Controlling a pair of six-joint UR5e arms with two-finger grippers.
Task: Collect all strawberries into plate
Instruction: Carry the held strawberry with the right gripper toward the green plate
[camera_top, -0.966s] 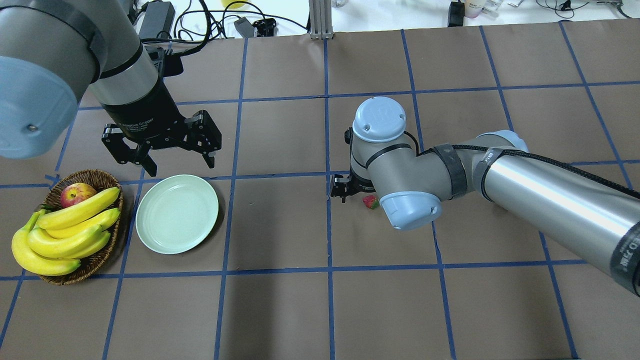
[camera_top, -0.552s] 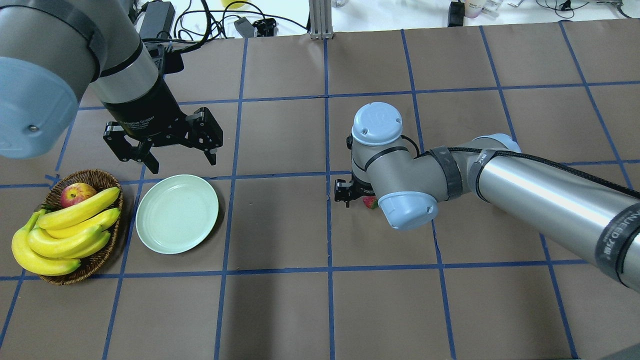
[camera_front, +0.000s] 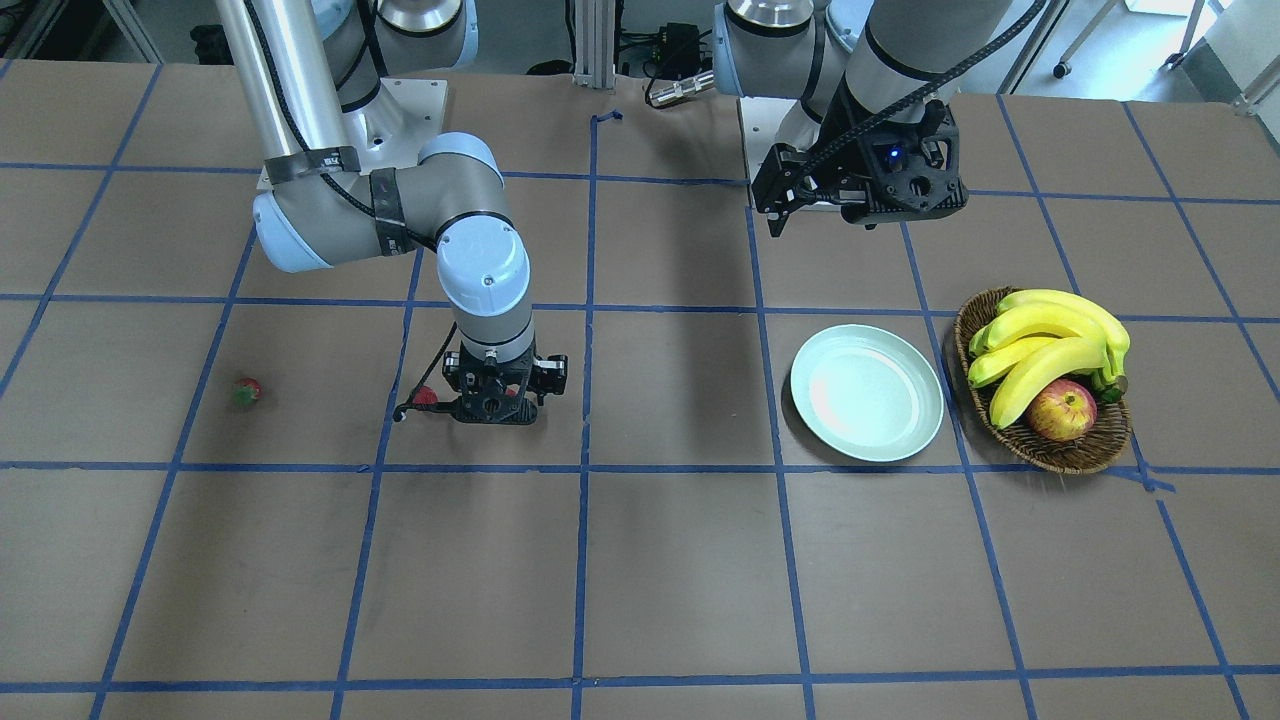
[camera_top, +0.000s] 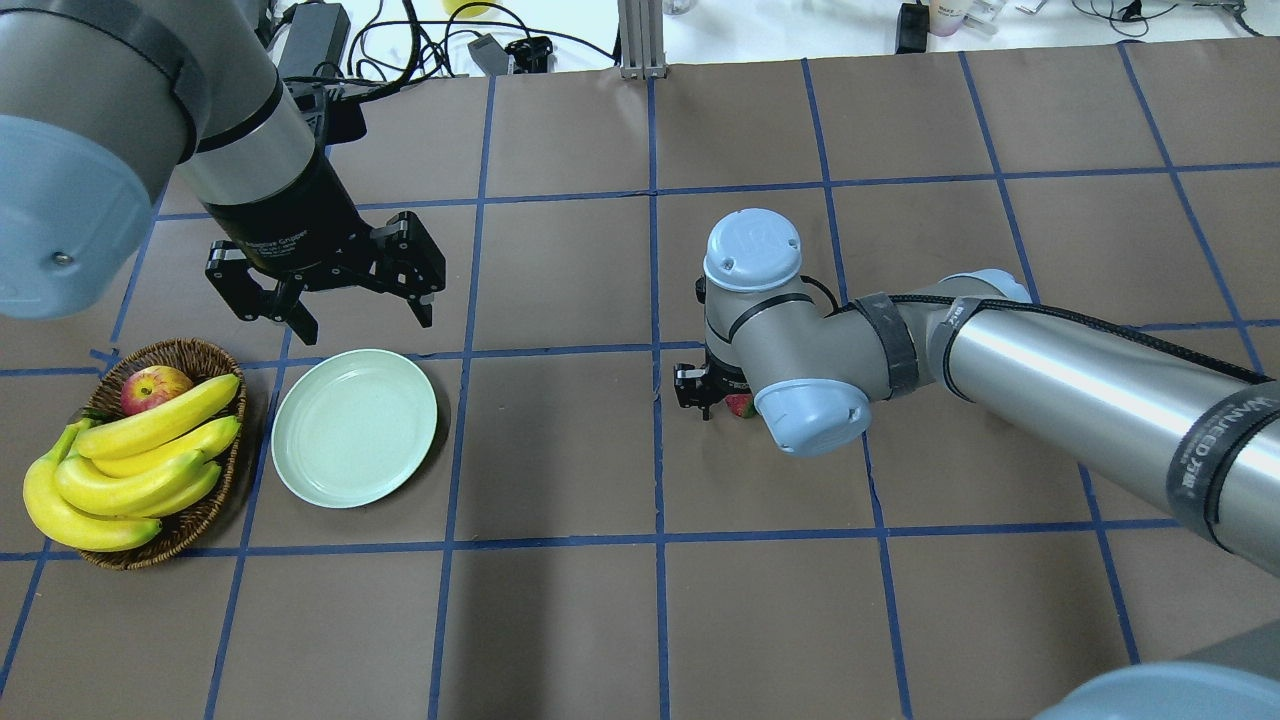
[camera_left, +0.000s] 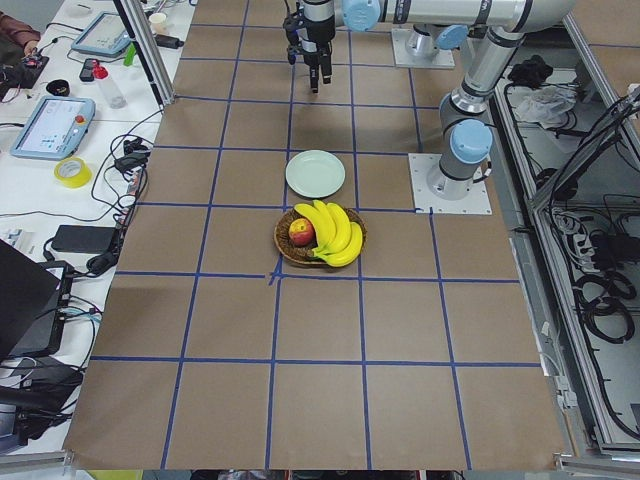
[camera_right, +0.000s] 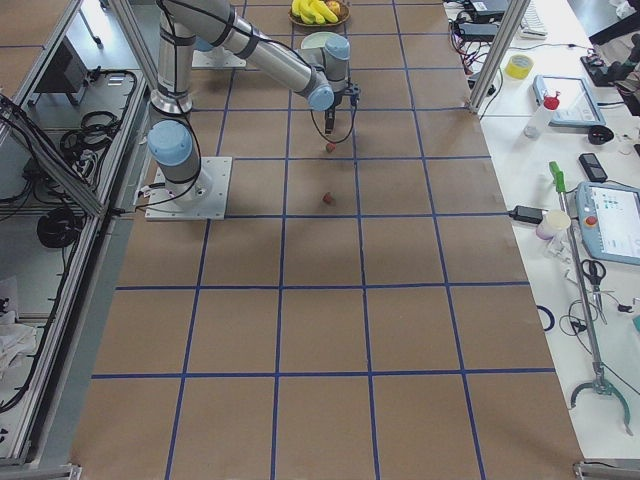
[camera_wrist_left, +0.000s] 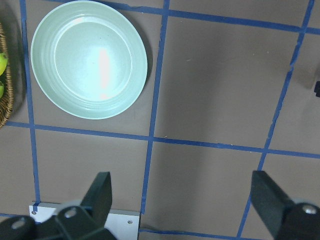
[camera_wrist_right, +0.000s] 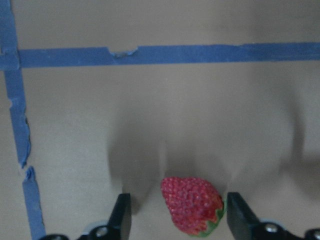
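Observation:
One strawberry (camera_wrist_right: 192, 205) lies on the brown table, and my right gripper (camera_wrist_right: 179, 205) stands open low over it, a finger on each side. In the overhead view this strawberry (camera_top: 741, 405) peeks out from under the right wrist. A second strawberry (camera_front: 247, 390) lies alone further out towards the robot's right. The pale green plate (camera_top: 355, 428) sits with nothing in it on the robot's left. My left gripper (camera_top: 365, 328) hangs open above the table just beyond the plate, holding nothing.
A wicker basket (camera_top: 200, 352) with bananas and an apple stands beside the plate, on the side away from the strawberries. Cables and a power brick (camera_top: 315, 40) lie along the far table edge, near a metal post (camera_top: 640, 40).
The right gripper has shifted a little towards the strawberry and now straddles it. The left gripper has stayed still near the plate.

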